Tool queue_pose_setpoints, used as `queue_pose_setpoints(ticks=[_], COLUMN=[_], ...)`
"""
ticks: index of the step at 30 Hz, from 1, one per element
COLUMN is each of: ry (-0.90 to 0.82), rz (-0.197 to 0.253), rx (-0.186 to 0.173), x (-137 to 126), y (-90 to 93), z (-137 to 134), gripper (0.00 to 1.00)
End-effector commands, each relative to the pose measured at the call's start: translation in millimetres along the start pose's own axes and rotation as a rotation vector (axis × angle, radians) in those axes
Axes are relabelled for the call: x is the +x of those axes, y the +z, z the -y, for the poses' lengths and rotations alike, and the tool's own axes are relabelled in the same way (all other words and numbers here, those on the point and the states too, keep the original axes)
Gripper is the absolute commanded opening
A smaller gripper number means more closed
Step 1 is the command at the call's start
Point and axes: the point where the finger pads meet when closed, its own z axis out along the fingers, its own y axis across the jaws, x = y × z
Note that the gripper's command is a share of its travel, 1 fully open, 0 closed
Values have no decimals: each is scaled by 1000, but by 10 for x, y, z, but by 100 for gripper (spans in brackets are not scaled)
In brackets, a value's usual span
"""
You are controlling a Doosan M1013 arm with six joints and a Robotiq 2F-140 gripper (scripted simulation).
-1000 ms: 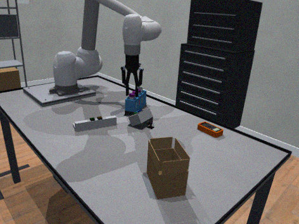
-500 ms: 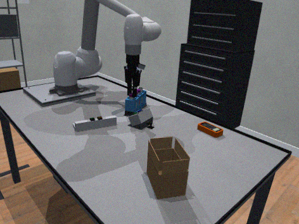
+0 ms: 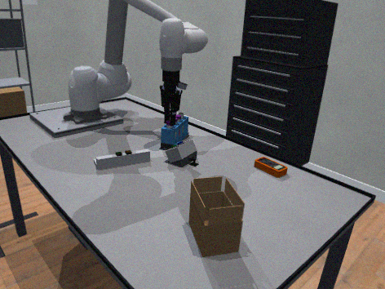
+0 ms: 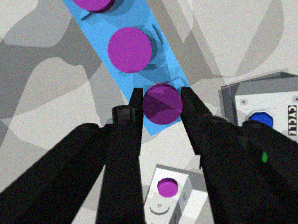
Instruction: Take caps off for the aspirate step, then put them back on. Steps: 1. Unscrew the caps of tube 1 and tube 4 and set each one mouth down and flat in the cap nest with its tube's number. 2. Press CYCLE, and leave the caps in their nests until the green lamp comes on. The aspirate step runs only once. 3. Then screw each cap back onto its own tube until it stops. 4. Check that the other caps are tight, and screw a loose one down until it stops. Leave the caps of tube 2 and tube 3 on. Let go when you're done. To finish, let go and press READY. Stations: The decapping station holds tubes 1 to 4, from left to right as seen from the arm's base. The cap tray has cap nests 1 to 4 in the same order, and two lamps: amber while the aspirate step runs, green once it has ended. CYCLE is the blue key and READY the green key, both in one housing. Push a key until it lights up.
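The black two-finger gripper (image 4: 163,102) has its jaws closed narrowly on a round purple tube cap (image 4: 162,104) at the end of the blue decapping station (image 4: 107,65) on the grey counter (image 3: 134,212).

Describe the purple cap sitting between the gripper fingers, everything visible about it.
The cap is a round, plain purple disc seen from above, smooth and matte like plastic. It sits upright at the near end of the blue tube station, last in a row of matching purple caps. The gripper is closed on it: one black finger presses each side. Its tube is hidden underneath.
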Motion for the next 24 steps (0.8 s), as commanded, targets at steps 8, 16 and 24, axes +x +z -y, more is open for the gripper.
queue_pose_setpoints(ticks=[8, 16, 24], ry=[-441, -791, -1038], rz=[0, 0, 0], rx=[-1, -1, -1], x=[2, 2, 2], y=[-9, -10, -13], z=[-3, -3, -3], gripper=[30, 30, 30])
